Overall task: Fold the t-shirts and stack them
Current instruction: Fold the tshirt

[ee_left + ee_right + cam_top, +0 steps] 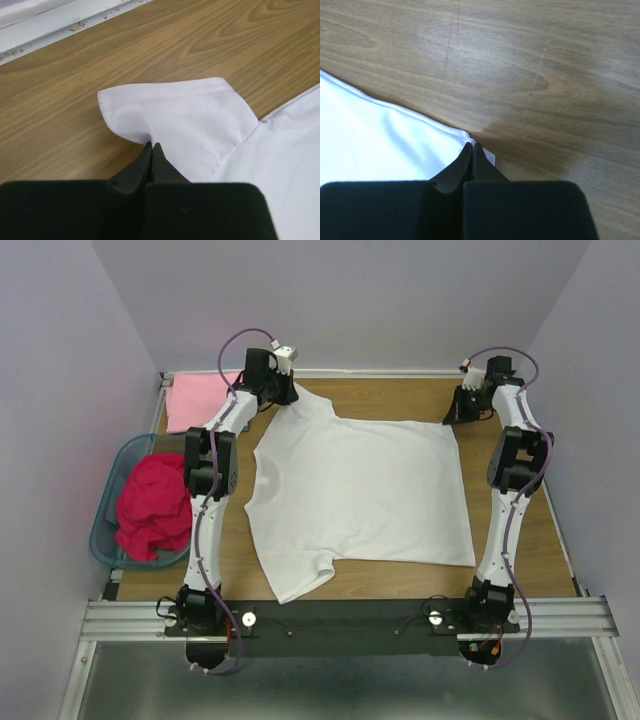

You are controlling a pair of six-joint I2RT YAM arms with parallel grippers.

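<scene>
White cotton t-shirt (360, 490), flat on table (400, 400): left gripper (151, 150) pinching far sleeve (175, 115), right gripper (471, 150) pinching hem corner (489, 158) (best lifted together, edge taut).

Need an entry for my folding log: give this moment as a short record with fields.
white t-shirt: spread flat on the table, unfolded
left hand: shut on its far sleeve
right hand: shut on its far hem corner
pink t-shirt: lying flat at the table's far left corner
red t-shirt: bunched in the teal basket, left side
stack: already begun
</scene>
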